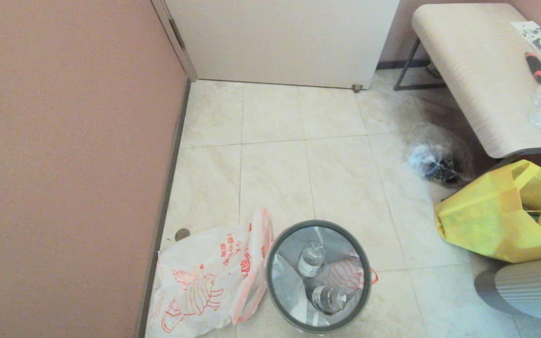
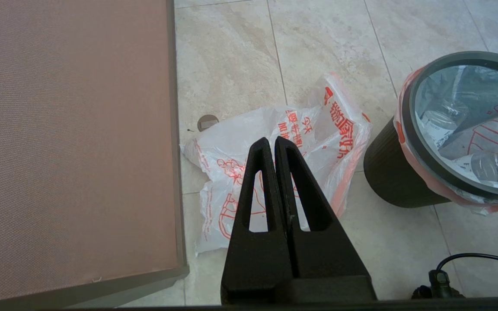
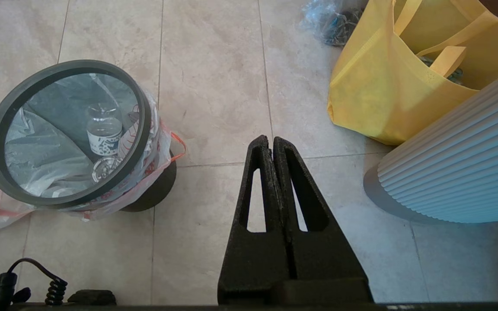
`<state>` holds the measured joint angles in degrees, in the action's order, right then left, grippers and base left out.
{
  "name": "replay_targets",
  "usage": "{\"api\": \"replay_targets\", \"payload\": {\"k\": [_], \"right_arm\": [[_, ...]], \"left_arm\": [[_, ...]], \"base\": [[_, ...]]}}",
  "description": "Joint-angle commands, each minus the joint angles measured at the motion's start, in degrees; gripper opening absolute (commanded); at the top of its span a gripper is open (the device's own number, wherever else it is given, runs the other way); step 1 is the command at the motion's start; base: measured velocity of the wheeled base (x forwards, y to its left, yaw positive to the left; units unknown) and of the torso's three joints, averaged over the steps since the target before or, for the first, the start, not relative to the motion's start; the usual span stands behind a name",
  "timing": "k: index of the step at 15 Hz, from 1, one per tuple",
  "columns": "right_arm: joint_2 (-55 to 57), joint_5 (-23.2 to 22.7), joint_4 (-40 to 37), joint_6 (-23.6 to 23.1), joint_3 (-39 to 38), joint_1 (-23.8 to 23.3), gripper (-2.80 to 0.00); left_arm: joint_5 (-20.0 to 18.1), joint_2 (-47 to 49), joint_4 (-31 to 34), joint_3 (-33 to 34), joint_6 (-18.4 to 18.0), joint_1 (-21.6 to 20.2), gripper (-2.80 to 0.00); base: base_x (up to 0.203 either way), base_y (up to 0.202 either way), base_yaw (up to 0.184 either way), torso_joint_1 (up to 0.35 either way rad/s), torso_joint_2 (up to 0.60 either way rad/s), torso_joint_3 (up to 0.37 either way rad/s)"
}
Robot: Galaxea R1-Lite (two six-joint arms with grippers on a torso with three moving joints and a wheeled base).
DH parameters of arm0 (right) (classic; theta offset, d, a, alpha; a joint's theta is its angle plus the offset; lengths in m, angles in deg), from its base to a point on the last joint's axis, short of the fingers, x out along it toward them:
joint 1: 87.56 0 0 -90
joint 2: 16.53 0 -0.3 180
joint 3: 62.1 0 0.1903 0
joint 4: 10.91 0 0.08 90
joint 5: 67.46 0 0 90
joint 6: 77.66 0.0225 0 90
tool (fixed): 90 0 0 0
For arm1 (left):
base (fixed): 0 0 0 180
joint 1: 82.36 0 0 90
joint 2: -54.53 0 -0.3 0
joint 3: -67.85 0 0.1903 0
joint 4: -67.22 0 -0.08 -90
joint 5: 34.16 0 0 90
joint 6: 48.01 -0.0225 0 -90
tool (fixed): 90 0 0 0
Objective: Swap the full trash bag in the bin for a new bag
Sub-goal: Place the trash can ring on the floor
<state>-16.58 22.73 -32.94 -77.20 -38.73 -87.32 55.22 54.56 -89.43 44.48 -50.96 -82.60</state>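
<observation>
The black bin (image 1: 318, 277) stands on the tile floor near the bottom middle of the head view, its grey hoop (image 1: 270, 263) holding the full trash bag (image 1: 345, 274) inside, with clear bottles (image 1: 310, 259) showing. The new bag (image 1: 200, 281) lies flat and limp on the floor to the bin's left, against the wall. Neither arm shows in the head view. My left gripper (image 2: 272, 141) is shut and empty, hovering above the new bag (image 2: 275, 142). My right gripper (image 3: 270, 140) is shut and empty over bare tile to the right of the bin (image 3: 71, 134).
A yellow fabric tote (image 1: 500, 211) and a grey ribbed round object (image 1: 533, 286) sit at the right. A crumpled clear bag (image 1: 432, 159) lies under the table (image 1: 467, 75). The pinkish wall (image 1: 64, 164) runs along the left; a white door (image 1: 280, 37) is behind.
</observation>
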Motion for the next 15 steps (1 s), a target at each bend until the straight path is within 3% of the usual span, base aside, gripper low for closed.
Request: {"api": "replay_targets", "payload": {"k": [1, 7, 12, 15], "right_arm": [[0.0, 0.0, 0.1, 0.0, -0.4, 0.1, -2.80], [0.0, 0.0, -0.3, -0.3, -0.4, 0.0, -2.80], [2.8, -0.1, -4.2, -9.9, 4.6, 0.0, -2.80], [10.9, -0.5, -4.7, -10.5, 11.0, 0.1, -2.80]], "left_arm": [[0.0, -0.1, 0.0, 0.0, 0.0, 0.0, -2.80], [0.0, -0.1, 0.0, 0.0, 0.0, 0.0, -2.80], [0.0, -0.1, 0.0, 0.0, 0.0, 0.0, -2.80], [0.0, -0.1, 0.0, 0.0, 0.0, 0.0, -2.80]], "base": [[0.000, 0.000, 0.000, 0.000, 0.00, 0.000], [0.000, 0.000, 0.000, 0.000, 0.00, 0.000], [0.000, 0.000, 0.000, 0.000, 0.00, 0.000], [0.000, 0.000, 0.000, 0.000, 0.00, 0.000]]}}
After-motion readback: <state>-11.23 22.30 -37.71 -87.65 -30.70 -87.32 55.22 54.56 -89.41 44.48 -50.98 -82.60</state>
